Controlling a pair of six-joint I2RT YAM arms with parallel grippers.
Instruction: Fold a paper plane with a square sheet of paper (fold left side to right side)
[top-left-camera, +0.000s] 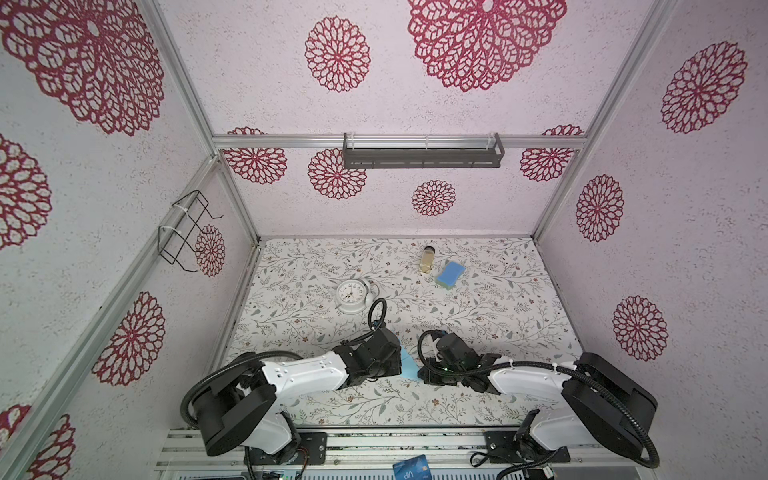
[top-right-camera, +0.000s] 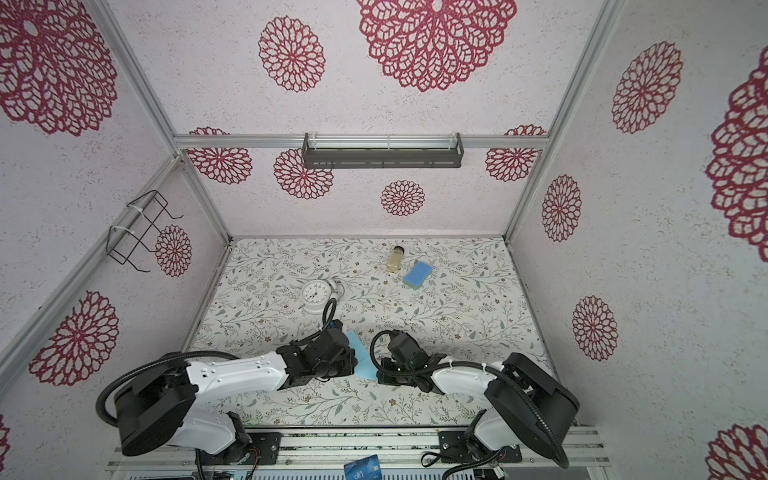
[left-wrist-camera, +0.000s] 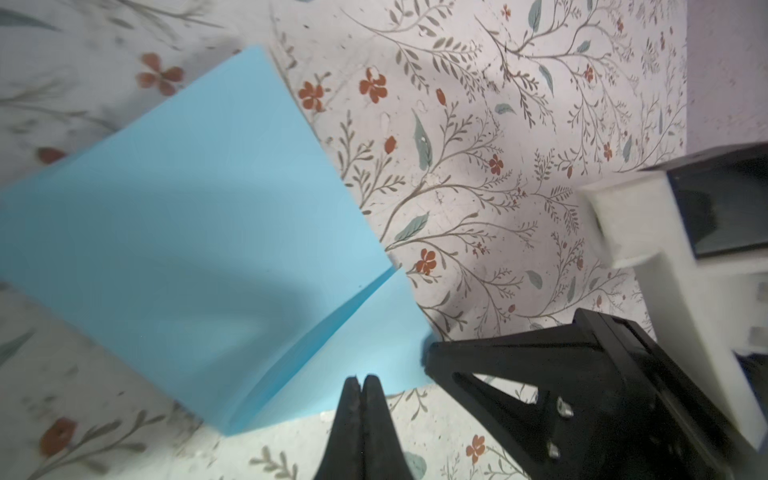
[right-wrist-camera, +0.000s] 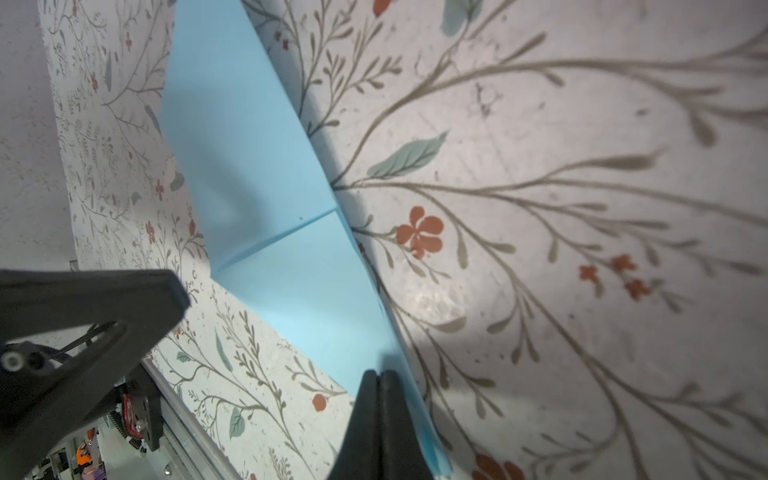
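Two arms are seen tip to tip over the near middle of the floral surface (top-left-camera: 498, 316). The square sheet of paper (top-left-camera: 409, 369) is found between them in both top views, mostly hidden under the wrists. In the wrist views the light blue sheet is shown lying on the surface with one layer doubled over another, and the upper layer's edge stops short of the lower one's.

The fingers of the left gripper (left-wrist-camera: 360, 380) are pressed together at an edge of the sheet. The fingers of the right gripper (right-wrist-camera: 380, 376) are likewise closed, right against another edge. Whether paper is pinched between either pair cannot be told.

A white clock (top-left-camera: 351, 296) is placed farther back and to the left. A blue sponge (top-left-camera: 450, 274) and a small jar (top-left-camera: 428, 258) are set just beside each other towards the far side, right of centre.
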